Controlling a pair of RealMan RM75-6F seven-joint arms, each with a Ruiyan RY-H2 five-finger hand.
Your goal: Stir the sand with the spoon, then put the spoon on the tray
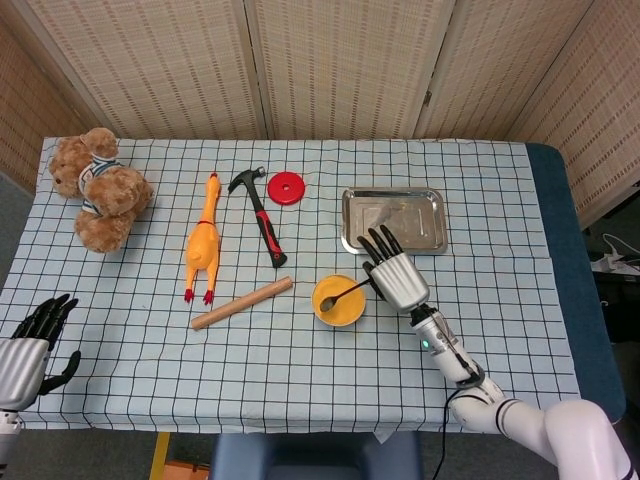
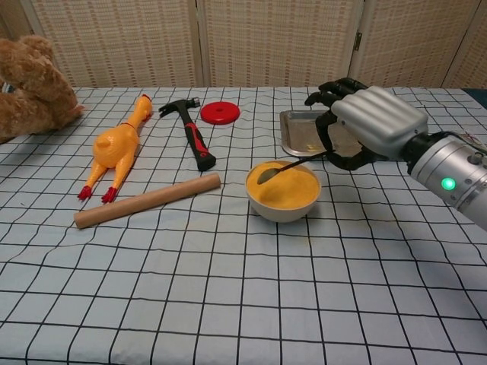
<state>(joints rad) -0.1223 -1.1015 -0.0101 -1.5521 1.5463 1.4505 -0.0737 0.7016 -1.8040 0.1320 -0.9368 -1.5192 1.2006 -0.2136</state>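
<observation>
Right hand (image 2: 365, 125): clamped on handle of thin dark metal spoon (image 2: 283, 167), fingers curled under for lifting
Spoon bowl: at far rim of round white bowl of orange sand (image 2: 283, 190), grainy surface
Shiny steel tray (image 1: 393, 220): just behind, near for drop-off
Left hand (image 1: 25, 340): idle at table edge, fingers apart, empty

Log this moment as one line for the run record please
phase: lifting | right hand: holds spoon, tip in sand bowl | left hand: idle at table edge | tray: no spoon yet
</observation>
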